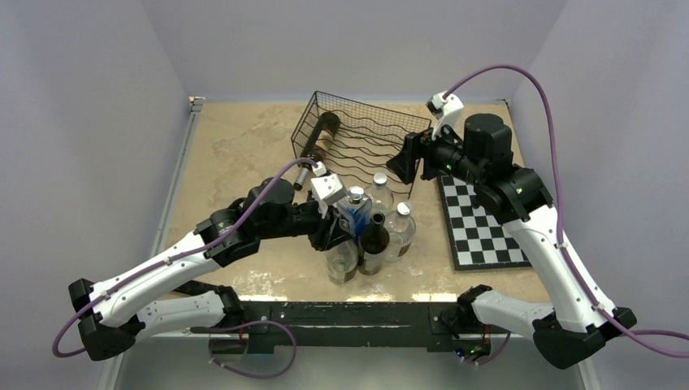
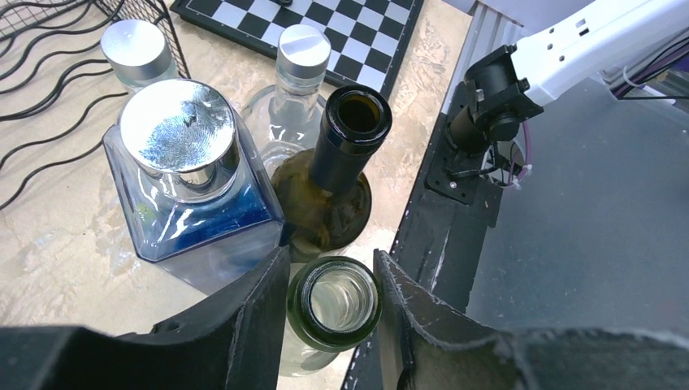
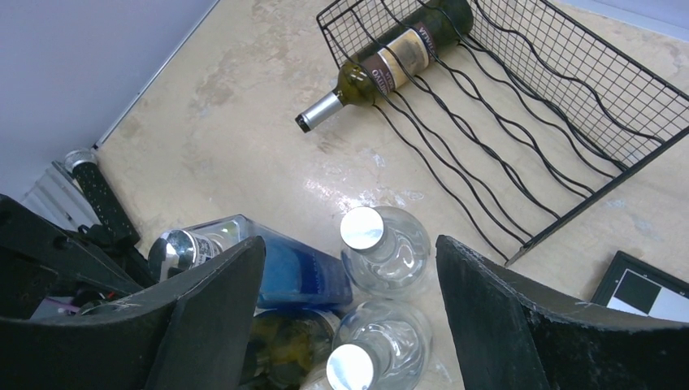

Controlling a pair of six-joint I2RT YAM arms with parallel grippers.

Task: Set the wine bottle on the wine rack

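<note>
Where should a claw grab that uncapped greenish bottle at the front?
By the neck, from the side. The uncapped greenish bottle stands upright, its body crowded by the blue square bottle and dark wine bottle, so only the slim neck is free. The left claw grips there.

Overhead view sat high behind the arm bases, looking down over my whole table (image 1: pixel 244 154). Left wrist view looked steeply down, close over the bottle cluster (image 2: pixel 325 211). Right wrist view hung higher, facing the rack (image 3: pixel 504 106). All three shared the cluster.
</note>
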